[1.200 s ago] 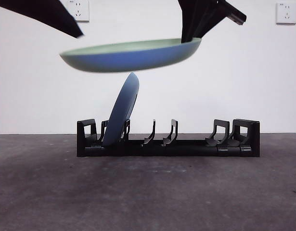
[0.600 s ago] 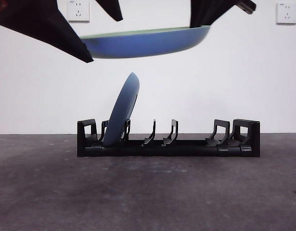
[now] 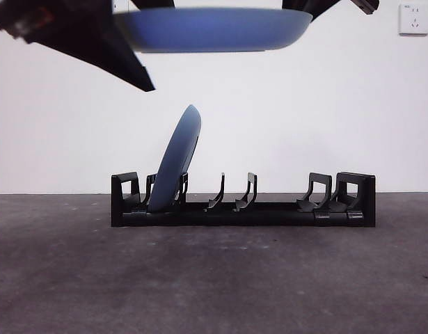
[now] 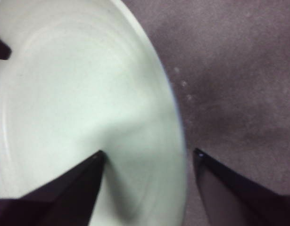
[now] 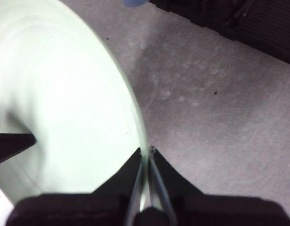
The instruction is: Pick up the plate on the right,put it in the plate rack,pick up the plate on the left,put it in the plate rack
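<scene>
A plate [image 3: 214, 31], blue underneath and pale green inside [image 5: 60, 103], hangs level high above the plate rack [image 3: 243, 209]. My right gripper [image 5: 147, 151] is shut on its rim at the plate's right side, at the top of the front view. My left gripper [image 4: 147, 155] is open and straddles the opposite rim, one jaw over the plate's inside [image 4: 78, 94] and one outside it. In the front view one of its fingers [image 3: 123, 62] shows dark below the plate's left edge. A second blue plate [image 3: 176, 160] stands tilted in the rack's left slots.
The rack's middle and right prongs [image 3: 247, 191] hold nothing. Dark grey table [image 3: 214, 278] runs in front of the rack. A white wall with a power socket [image 3: 413, 19] stands behind.
The held plate has risen to the top of the view and levelled out. The left arm has come in from the upper left, and its jaws now sit around the plate's left rim.
</scene>
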Tool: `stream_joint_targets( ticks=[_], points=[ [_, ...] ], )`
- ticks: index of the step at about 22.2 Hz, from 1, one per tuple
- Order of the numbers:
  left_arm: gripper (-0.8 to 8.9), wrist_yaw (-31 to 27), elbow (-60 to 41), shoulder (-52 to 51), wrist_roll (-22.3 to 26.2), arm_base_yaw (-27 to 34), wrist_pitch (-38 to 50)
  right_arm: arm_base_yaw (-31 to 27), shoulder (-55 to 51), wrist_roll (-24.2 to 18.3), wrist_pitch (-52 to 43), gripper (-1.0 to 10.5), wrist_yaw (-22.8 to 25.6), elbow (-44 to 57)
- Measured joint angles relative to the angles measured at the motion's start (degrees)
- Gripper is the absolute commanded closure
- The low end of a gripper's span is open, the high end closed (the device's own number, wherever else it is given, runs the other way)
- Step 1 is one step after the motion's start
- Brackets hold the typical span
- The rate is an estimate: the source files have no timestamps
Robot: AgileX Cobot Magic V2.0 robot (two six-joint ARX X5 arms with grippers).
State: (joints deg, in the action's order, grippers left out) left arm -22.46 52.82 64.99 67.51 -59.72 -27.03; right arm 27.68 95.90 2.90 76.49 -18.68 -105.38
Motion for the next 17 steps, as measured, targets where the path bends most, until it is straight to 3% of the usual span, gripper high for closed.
stream_joint_targets(
  ticks=[3, 17],
  points=[
    [8.38, -0.17, 0.0, 0.63, 0.0, 0.02, 0.24, 0.0, 0.0, -0.22, 0.22, 9.6, 0.09, 0.0],
    [8.2, -0.98, 0.24, 0.26, -0.28, -0.76, 0.35, -0.72, 0.02, 0.96, -0.46, 9.6, 1.86, 0.0]
  ],
)
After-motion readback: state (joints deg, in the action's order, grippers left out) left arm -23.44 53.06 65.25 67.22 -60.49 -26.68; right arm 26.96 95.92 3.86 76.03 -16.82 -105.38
